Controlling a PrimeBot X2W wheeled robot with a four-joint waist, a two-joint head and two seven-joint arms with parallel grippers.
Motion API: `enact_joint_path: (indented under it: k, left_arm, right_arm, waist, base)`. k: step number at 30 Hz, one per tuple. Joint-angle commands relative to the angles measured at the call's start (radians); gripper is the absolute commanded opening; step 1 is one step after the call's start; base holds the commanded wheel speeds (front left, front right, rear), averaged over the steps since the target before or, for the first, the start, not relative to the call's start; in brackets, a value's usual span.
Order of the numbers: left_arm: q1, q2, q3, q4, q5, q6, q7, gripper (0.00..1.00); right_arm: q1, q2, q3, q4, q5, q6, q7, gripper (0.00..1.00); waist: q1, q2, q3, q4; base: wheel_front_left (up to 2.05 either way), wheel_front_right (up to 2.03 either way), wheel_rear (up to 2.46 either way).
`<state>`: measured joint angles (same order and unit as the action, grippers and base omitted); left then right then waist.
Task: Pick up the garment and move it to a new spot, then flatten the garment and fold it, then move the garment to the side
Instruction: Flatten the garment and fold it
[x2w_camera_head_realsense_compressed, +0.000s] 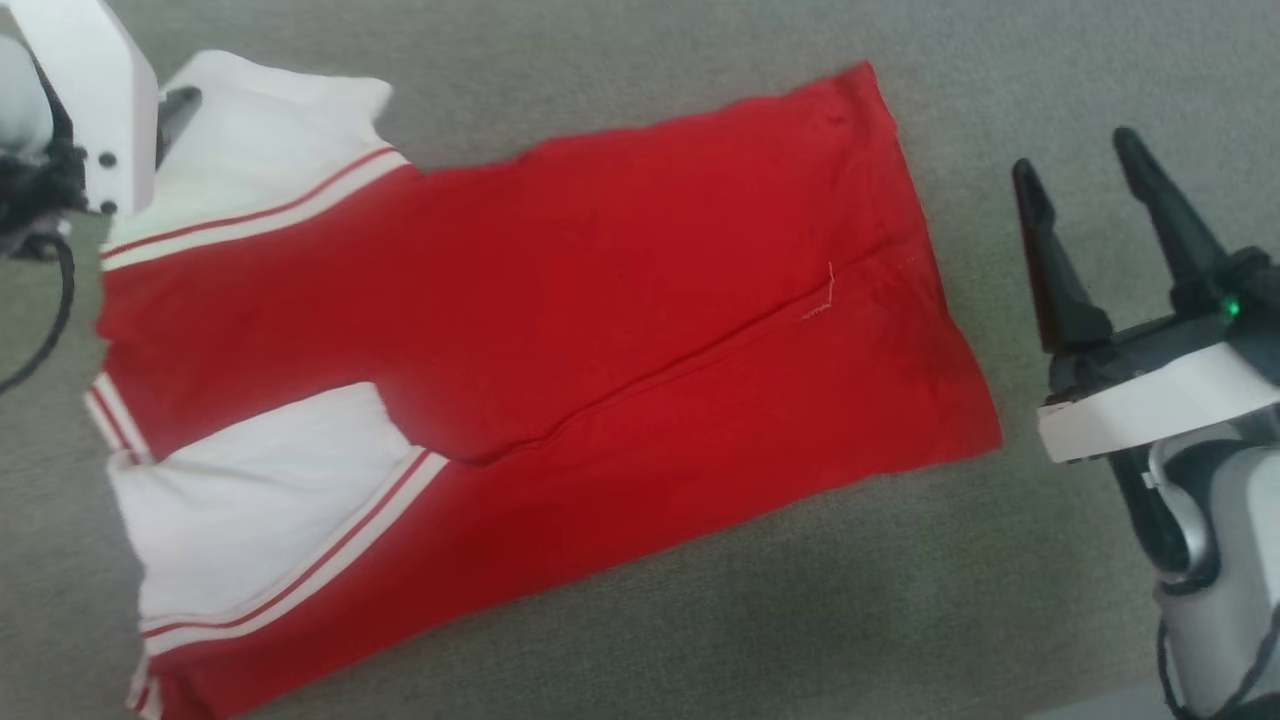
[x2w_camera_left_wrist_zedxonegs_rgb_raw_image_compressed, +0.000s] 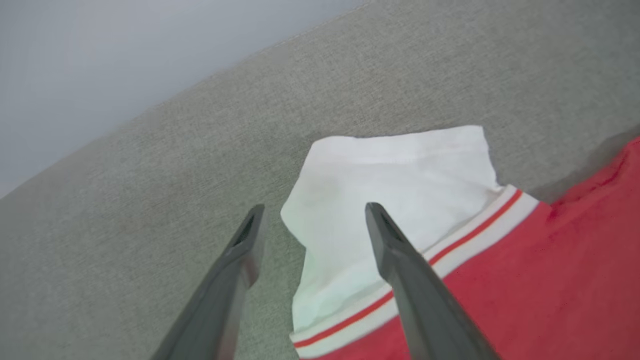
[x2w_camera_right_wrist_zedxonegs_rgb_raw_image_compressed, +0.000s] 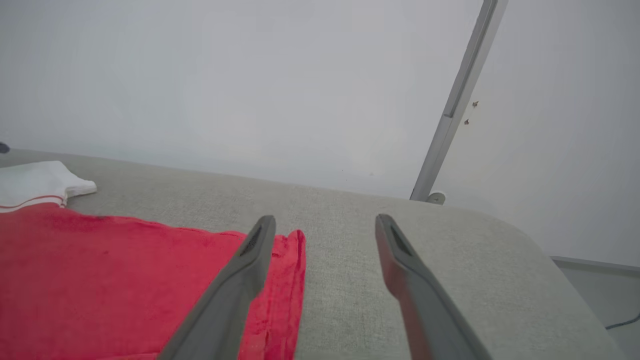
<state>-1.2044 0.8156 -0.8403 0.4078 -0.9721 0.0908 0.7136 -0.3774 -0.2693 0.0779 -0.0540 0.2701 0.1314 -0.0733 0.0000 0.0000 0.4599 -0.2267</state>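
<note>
The garment (x2w_camera_head_realsense_compressed: 560, 330) lies flat at centre, sides folded in. Left gripper (x2w_camera_left_wrist_zedxonegs_rgb_raw_image_compressed: 312, 212) at 10 o'clock, right gripper (x2w_camera_head_realsense_compressed: 1075, 152) at 3 o'clock, jaws spread, empty. Likely best: pinch both ends evenly.

The jersey (x2w_camera_head_realsense_compressed: 560, 330) lay flat on the grey surface (x2w_camera_head_realsense_compressed: 640, 640), a long bright red band running aslant across the head view. At its left end two white sleeves were spread out, the far sleeve (x2w_camera_head_realsense_compressed: 270, 120) and the near sleeve (x2w_camera_head_realsense_compressed: 250, 510), each joined to the red by red-white striped trim (x2w_camera_head_realsense_compressed: 260, 215). The hem (x2w_camera_head_realsense_compressed: 935, 280) formed the right end. A fold edge (x2w_camera_head_realsense_compressed: 680, 365) ran lengthwise, one red layer lapping over another.
</note>
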Motion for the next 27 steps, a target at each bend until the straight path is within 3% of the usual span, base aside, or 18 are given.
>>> enact_joint_path:
  k: [1,8,14,15,16,17,22,27]
  left_arm:
    - [-0.037,-0.012,-0.003,0.032,0.018,-0.010,0.005,1.00]
    - [-0.134,-0.064,-0.023,0.195,0.023,-0.034,0.082,1.00]
    - [-0.148,-0.098,-0.037,0.301,0.020,-0.019,0.116,1.00]
    - [-0.142,-0.108,-0.037,0.316,0.012,-0.024,0.117,0.58]
    - [-0.138,-0.116,-0.038,0.333,0.008,-0.025,0.114,0.41]
    - [-0.131,-0.125,-0.038,0.353,0.000,-0.023,0.120,0.00]
    - [-0.113,-0.144,-0.041,0.403,-0.014,-0.026,0.142,0.00]
    - [-0.123,-0.167,-0.048,0.435,-0.015,-0.042,0.136,0.00]
  right_arm:
    - [-0.018,0.010,0.007,0.016,0.003,-0.002,-0.013,1.00]
    - [-0.046,0.012,0.045,0.071,0.029,-0.002,-0.030,1.00]
    - [-0.069,0.001,0.075,0.092,0.052,-0.002,-0.016,1.00]
    - [-0.073,-0.005,0.086,0.094,0.055,-0.002,-0.011,1.00]
    - [-0.078,-0.006,0.094,0.094,0.066,-0.002,-0.005,1.00]
    - [-0.085,-0.007,0.100,0.095,0.079,-0.002,0.005,1.00]
    - [-0.127,-0.017,0.127,0.104,0.143,-0.002,0.085,1.00]
    - [-0.235,-0.043,0.178,0.161,0.226,-0.002,0.290,1.00]
  waist:
    - [0.0000,0.0000,0.033,-0.028]
    - [0.0000,0.0000,0.083,-0.058]
    - [0.0000,0.0000,0.104,-0.071]
    - [0.0000,0.0000,0.106,-0.073]
    - [0.0000,0.0000,0.109,-0.074]
    - [0.0000,0.0000,0.111,-0.075]
    - [0.0000,0.0000,0.116,-0.075]
    - [0.0000,0.0000,0.117,-0.063]
  base:
    - [0.00,0.00,0.00]
    - [0.00,0.00,0.00]
    - [0.00,0.00,0.00]
    - [0.00,0.00,0.00]
    - [0.00,0.00,0.00]
    - [0.00,0.00,0.00]
    - [0.00,0.00,0.00]
    - [0.00,0.00,0.00]
